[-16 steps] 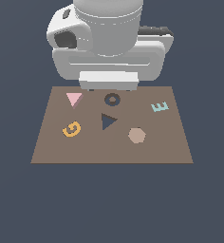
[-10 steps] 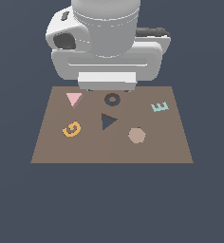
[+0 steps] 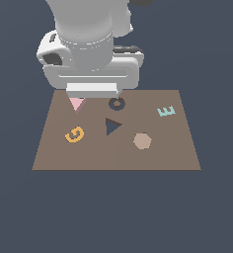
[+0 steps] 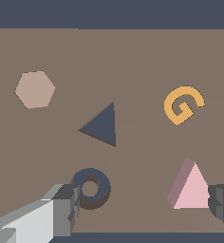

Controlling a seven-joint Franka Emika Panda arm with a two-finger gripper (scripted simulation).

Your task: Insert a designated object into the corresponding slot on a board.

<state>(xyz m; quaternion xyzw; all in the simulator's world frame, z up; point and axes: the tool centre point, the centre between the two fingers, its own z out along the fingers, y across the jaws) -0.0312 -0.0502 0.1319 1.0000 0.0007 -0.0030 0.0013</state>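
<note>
The pink triangle block [image 3: 77, 104] lies flat near the far left corner of the brown board [image 3: 163, 153], its far edge hidden under my hand. The dark navy triangle slot [image 3: 112, 126] sits near the board's middle and holds nothing. In the wrist view my gripper [image 4: 143, 205] is open above the board, its fingers wide apart. The pink triangle [image 4: 192, 190] rests close beside one dark finger [image 4: 221, 206], untouched. The other finger [image 4: 61, 211] is next to the dark ring. The slot [image 4: 103, 126] lies further off.
A dark ring-shaped mark [image 3: 117, 104] sits beside the pink triangle. An orange G [image 3: 74, 134], a tan hexagon [image 3: 142, 141] and a pale teal E [image 3: 166, 111] also lie on the board. My arm's bulk [image 3: 89, 49] overhangs the far edge.
My arm has shifted toward the exterior view's left and now stands over the pink triangle, covering its far edge. Nothing on the board has moved.
</note>
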